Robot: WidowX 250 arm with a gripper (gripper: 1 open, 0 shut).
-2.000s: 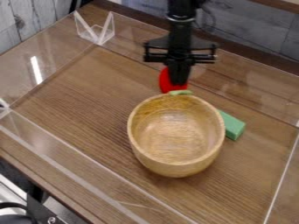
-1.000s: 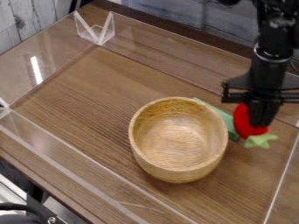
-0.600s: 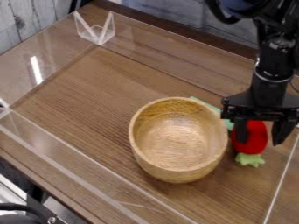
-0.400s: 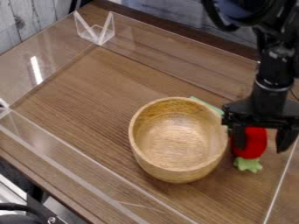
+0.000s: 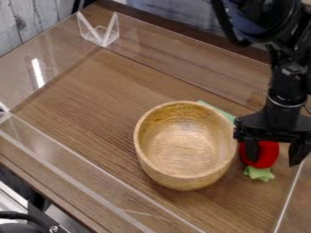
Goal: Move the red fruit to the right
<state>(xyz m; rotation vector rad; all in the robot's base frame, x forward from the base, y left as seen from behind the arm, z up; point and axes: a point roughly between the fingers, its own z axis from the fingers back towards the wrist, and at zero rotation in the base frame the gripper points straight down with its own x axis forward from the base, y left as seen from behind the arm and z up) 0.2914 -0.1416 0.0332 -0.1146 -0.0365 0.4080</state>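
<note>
— See the red fruit [image 5: 264,153]? A second ago it hung clear of the wood between the jaws, further back; now it sits low on the worktop [image 5: 97,100], right of the wooden bowl [image 5: 184,143], near the clear wall on that side

— And the tool [image 5: 268,151]?

— Its jaws are open. They stand on either side of the fruit, and I'd say they no longer pinch it, though they're so close I can't swear nothing touches

— So the job's about done?

— I'd judge so. Two seconds back the fruit was behind the bowl, nearer the middle; it's well over to the right now. All that's left is for the arm to lift away without knocking it

— How does it look?

— Small, rounded, bright red, much smaller than the bowl. Its pale green leafy cap pokes out at the bottom, towards us, so it seems tipped over rather than upright
</note>
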